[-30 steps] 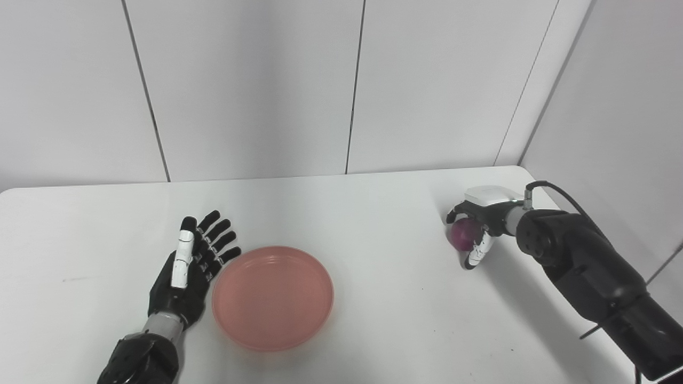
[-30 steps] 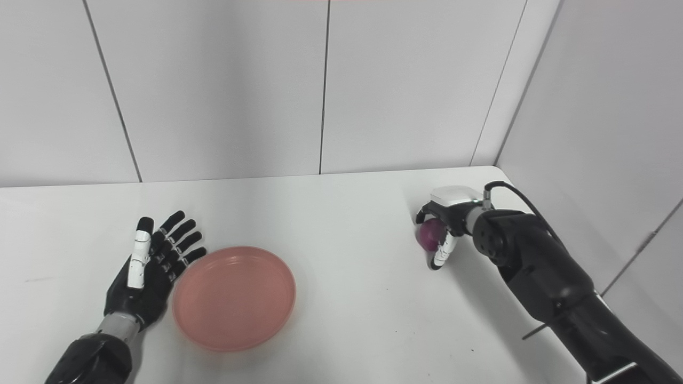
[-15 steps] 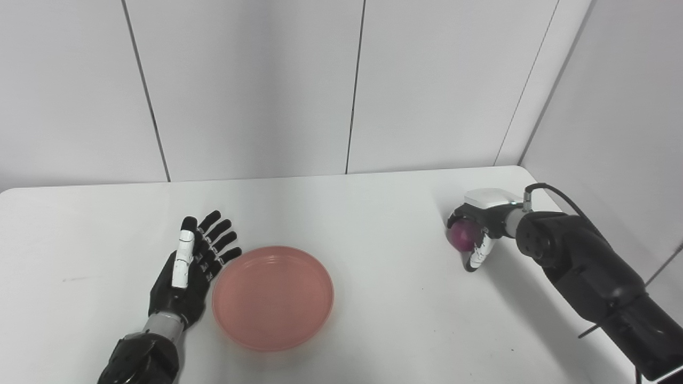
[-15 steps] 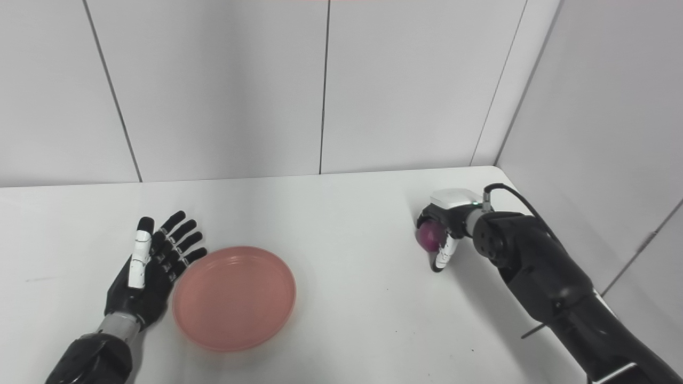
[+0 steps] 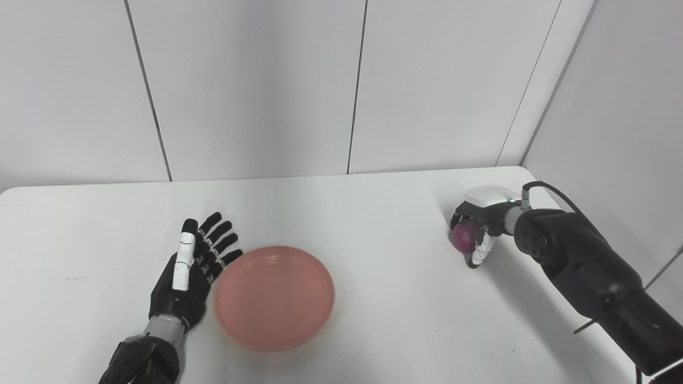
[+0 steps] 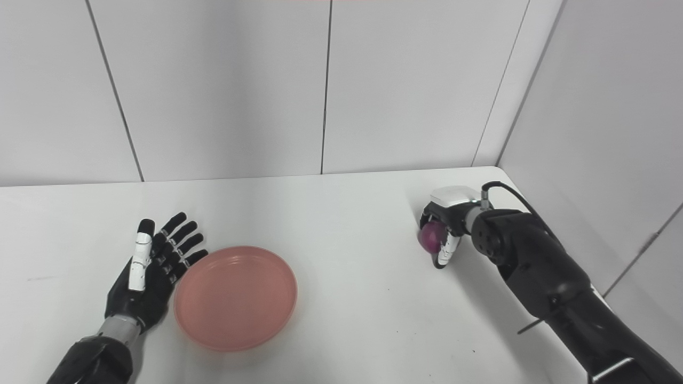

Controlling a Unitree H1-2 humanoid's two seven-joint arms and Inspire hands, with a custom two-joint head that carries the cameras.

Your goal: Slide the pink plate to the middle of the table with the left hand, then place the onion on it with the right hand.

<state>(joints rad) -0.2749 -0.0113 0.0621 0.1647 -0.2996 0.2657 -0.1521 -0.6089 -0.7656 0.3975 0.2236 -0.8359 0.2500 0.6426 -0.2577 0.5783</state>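
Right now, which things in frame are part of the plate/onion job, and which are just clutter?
Part of the job:
- pink plate, beside the open left hand
- purple onion, enclosed by the right hand at the table's right side

Just there:
- white table
- no loose clutter visible

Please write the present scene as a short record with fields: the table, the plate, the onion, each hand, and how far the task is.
table: white table with rounded corners, against grey wall panels
plate: round, shallow pink plate, empty, left of the table's middle
onion: small purple onion, near the table's right edge, inside the right hand
left hand: left hand open, fingers spread, beside the plate's left rim
right hand: right hand closed around the onion
task state: onion not yet on the plate
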